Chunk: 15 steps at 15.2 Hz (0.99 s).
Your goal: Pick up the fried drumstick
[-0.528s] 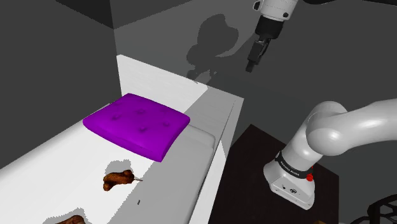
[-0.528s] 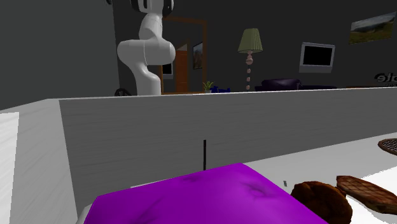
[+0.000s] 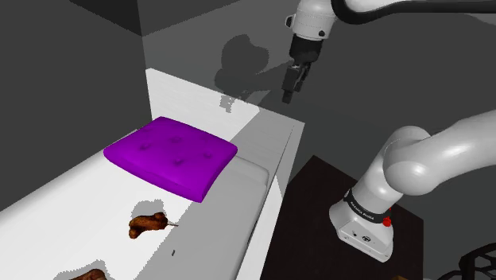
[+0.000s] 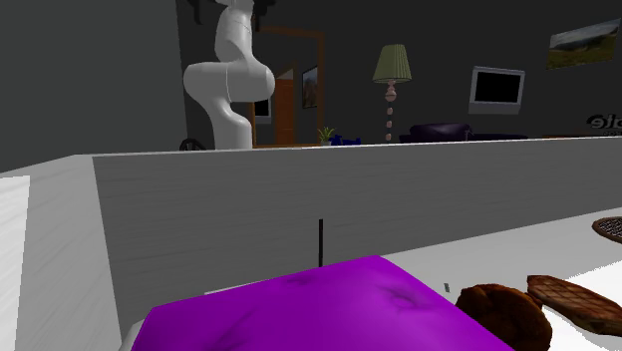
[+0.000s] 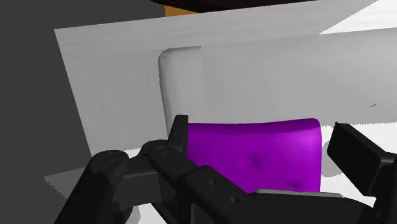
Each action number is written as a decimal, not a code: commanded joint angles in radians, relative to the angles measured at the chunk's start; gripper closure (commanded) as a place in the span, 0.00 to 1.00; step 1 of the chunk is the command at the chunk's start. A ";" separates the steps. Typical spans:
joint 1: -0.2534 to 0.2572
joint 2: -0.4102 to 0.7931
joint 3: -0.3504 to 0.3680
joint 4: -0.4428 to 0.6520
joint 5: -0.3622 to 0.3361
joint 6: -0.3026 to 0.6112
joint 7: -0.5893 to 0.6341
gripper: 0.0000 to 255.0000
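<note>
A white sofa [image 3: 48, 215] stands against dark grey walls [image 3: 413, 71], with dark floor [image 3: 314, 187] just past its end. The claw [image 3: 287, 97] hangs high in open air over that end of the sofa, its fingers spread wide around nothing. Below it on the seat lies a purple cushion [image 3: 171, 155]. The fried drumstick [image 3: 148, 224] lies farther off beyond the cushion, well apart from the claw, with bare white seat around it. A lamp [image 4: 392, 66] stands across the room.

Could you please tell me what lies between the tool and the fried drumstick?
In the shoulder view, the purple cushion lies on the white surface between the raised tool and the fried drumstick.
</note>
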 commanded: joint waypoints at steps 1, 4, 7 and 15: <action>0.008 0.070 0.035 0.016 0.005 0.036 0.029 0.00; 0.018 0.175 0.086 0.051 0.005 0.080 0.076 0.00; 0.027 0.286 0.134 0.095 -0.005 0.118 0.126 0.00; 0.060 0.609 0.238 0.260 -0.088 0.181 0.275 0.00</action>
